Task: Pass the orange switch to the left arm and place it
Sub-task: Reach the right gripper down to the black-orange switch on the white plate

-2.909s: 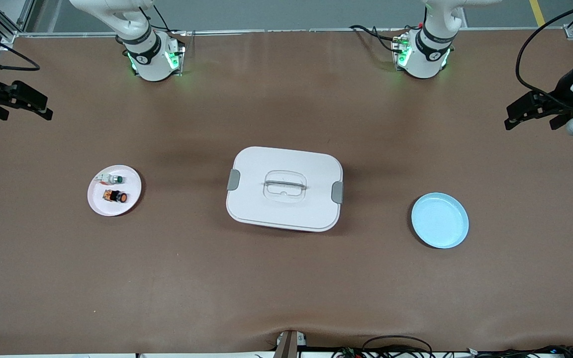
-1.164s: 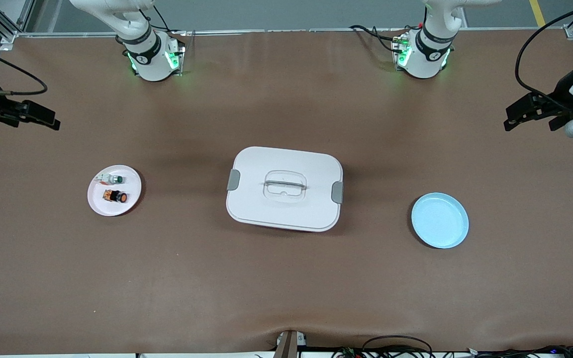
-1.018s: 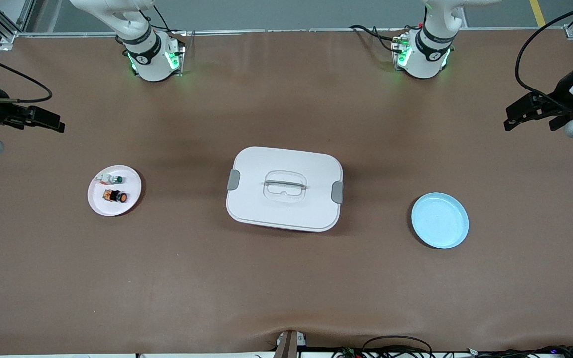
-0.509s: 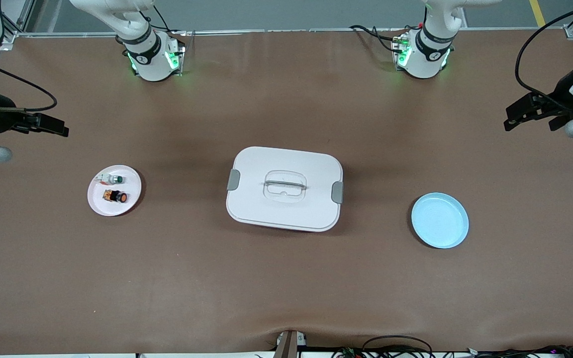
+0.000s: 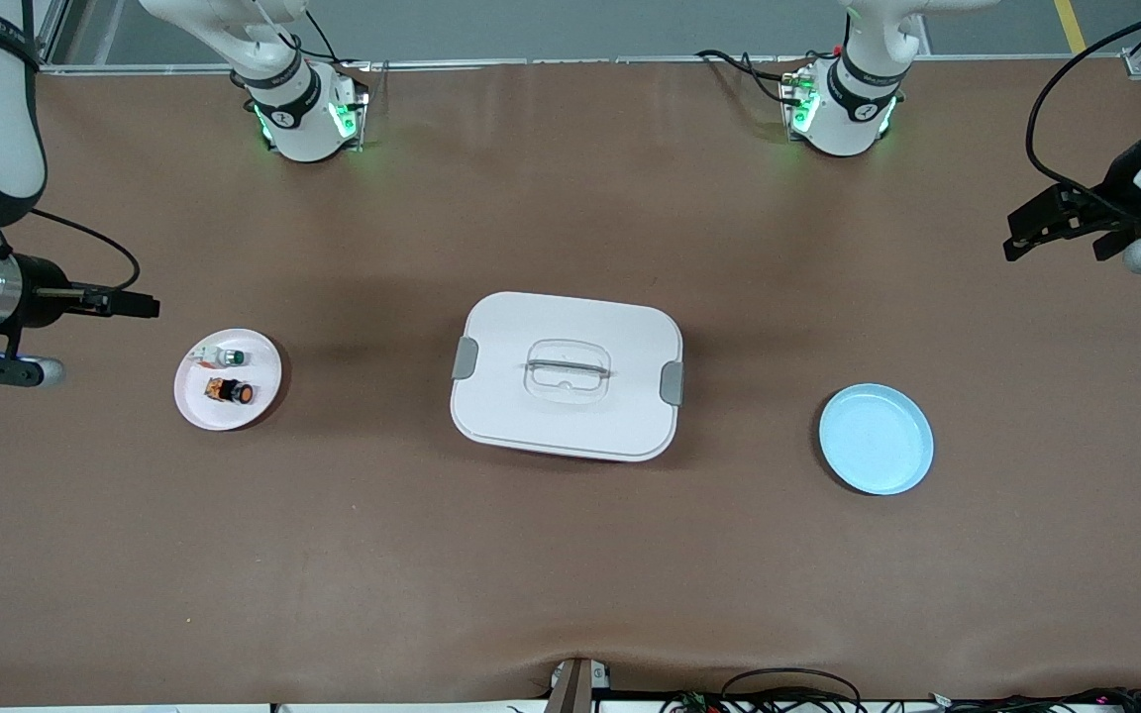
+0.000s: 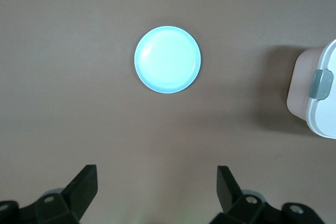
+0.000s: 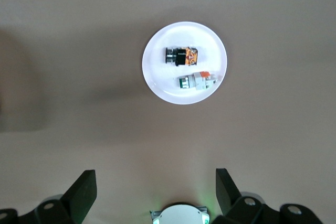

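The orange switch [image 5: 230, 392] [image 7: 180, 56], black-bodied with a round orange cap, lies on its side on a small white plate [image 5: 196, 403] [image 7: 157, 77] toward the right arm's end of the table. My right gripper [image 5: 147, 306] [image 7: 155, 178] hangs open and empty over the bare table beside that plate, apart from it. The box [image 5: 567, 376] [image 6: 321, 103], white with grey latches, stands closed at the table's middle. My left gripper [image 5: 1061, 243] [image 6: 156, 174] waits open and empty, high over the left arm's end.
A white-bodied switch with a green cap [image 5: 226, 356] [image 7: 195, 81] lies on the same white plate, beside the orange one. An empty light-blue plate [image 5: 876, 439] [image 6: 167, 59] sits toward the left arm's end. Cables run along the table's front edge.
The right arm has swung in from the table's edge and brought its gripper closer to the white plate, turning it as it went. The left arm has not moved.
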